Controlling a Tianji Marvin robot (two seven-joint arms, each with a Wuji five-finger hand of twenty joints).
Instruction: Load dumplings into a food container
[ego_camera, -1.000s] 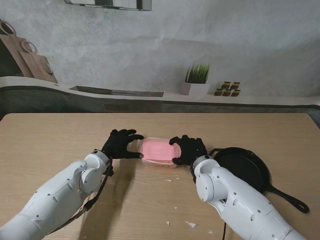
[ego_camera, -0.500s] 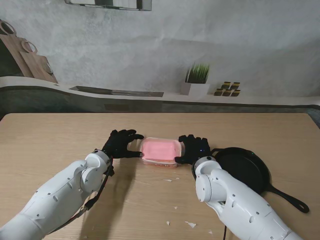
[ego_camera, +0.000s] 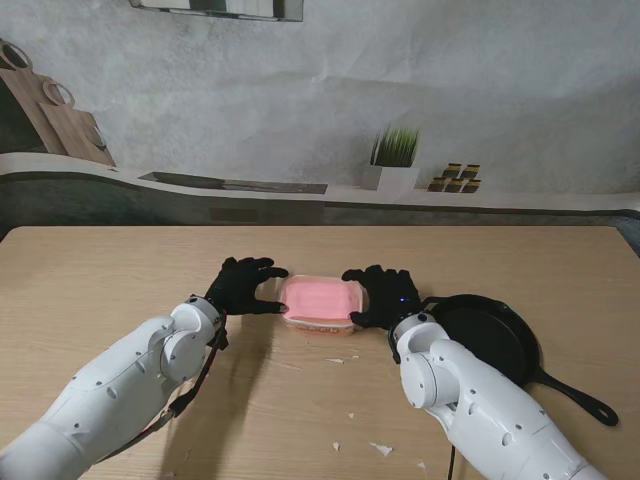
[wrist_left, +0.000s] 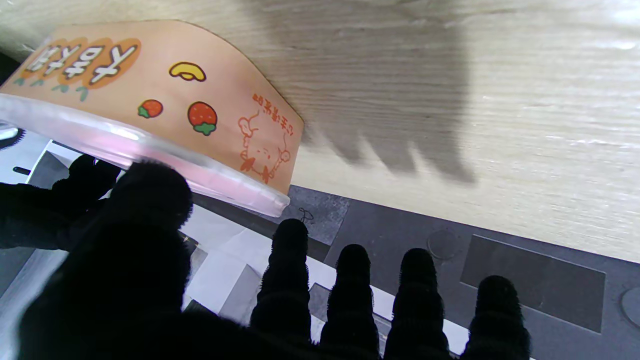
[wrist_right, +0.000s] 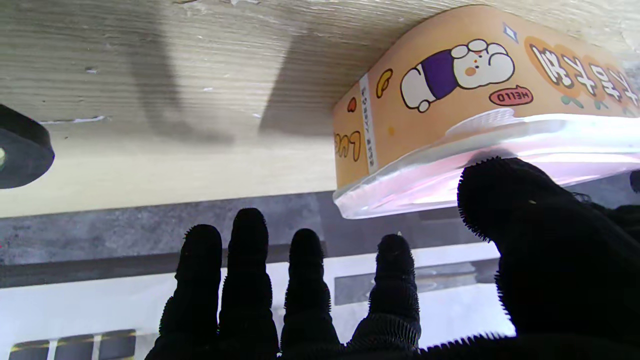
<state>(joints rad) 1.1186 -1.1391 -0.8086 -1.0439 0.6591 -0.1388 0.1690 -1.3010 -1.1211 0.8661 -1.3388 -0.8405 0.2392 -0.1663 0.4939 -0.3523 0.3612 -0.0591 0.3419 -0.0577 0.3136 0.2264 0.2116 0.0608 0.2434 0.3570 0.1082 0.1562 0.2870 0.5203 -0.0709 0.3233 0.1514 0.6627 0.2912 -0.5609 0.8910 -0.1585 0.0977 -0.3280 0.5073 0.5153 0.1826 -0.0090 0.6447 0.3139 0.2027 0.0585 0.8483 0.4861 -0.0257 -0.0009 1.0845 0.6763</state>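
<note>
Readable text only on the food container (wrist_right: 440, 95) side band. Right wrist view: "HELLO" in a small red bubble beside a cartoon rabbit, and "Lu…" in yellow on the short end, rest cut off. A white vertical label strip there is too small to read. Left wrist view: large white characters and small orange ones on the band (wrist_left: 150, 100), not legible to me.

You see the left hand (ego_camera: 243, 287) and right hand (ego_camera: 381, 297) flanking the pink-lidded container (ego_camera: 320, 301), skillet (ego_camera: 492, 337) at right.
</note>
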